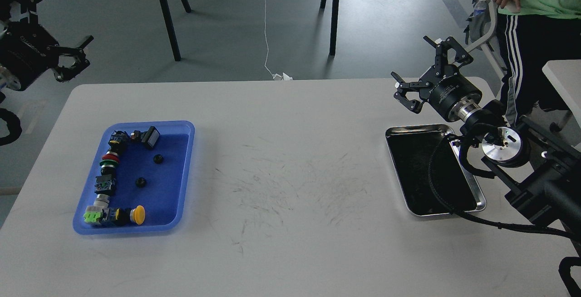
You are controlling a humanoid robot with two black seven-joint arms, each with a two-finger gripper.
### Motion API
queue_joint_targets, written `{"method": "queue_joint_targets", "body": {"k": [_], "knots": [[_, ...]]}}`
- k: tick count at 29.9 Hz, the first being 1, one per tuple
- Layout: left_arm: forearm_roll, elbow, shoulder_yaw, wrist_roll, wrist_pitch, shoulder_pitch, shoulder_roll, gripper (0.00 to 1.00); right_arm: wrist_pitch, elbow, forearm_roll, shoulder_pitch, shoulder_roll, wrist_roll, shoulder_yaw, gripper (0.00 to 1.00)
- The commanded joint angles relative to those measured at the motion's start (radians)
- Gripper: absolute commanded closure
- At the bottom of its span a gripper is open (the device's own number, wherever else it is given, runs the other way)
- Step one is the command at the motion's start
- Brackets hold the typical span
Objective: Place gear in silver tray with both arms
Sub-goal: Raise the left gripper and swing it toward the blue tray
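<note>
Two small black gears (158,158) (140,181) lie on the floor of a blue plastic tray (187,151) at the table's left. The silver tray (394,151) sits at the right, its dark bottom bare, partly crossed by my right arm's cable. My right gripper (425,73) hovers open and empty just beyond the silver tray's far edge. My left gripper (49,28) is open and empty, high at the far left, off the table's back-left corner and well away from the blue tray.
Along the blue tray's left and front sides lie several push-button switches, among them a yellow-capped one (137,214). A person (531,20) stands at the back right beside a second table (565,79). Black stand legs (165,15) rise behind the table.
</note>
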Motion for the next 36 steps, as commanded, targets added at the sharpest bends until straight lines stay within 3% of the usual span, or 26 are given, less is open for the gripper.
{"method": "queue_joint_targets", "body": {"k": [1,13,19,24,30,33,36], "knots": [[0.102,-0.006,0.002,-0.006,0.0,-0.008,0.008,0.01,0.0,0.005,0.001,-0.007,-0.003,0.0,0.001,0.01],[0.1,-0.019,-0.115,-0.011,0.0,0.0,-0.092,0.01,0.0,0.007,0.0,-0.007,-0.003,0.0,0.001,0.01],[0.094,-0.016,-0.132,-0.028,0.004,0.027,-0.084,0.01,0.0,0.007,0.001,-0.01,-0.003,0.0,0.007,0.01],[0.127,-0.034,-0.084,-0.022,0.048,0.077,-0.079,0.01,0.0,0.007,0.0,-0.015,-0.001,0.001,0.009,0.01],[0.183,-0.06,0.015,-0.02,0.045,0.074,-0.017,0.01,0.0,0.007,0.001,-0.016,-0.003,0.0,0.007,0.01],[0.169,-0.065,0.006,-0.037,0.084,0.083,-0.006,0.02,0.0,0.007,0.001,-0.018,-0.003,0.001,0.009,0.01],[0.158,-0.137,-0.001,-0.083,0.203,0.087,0.019,0.02,0.0,0.01,0.001,-0.022,-0.003,0.001,0.009,0.01]]}}
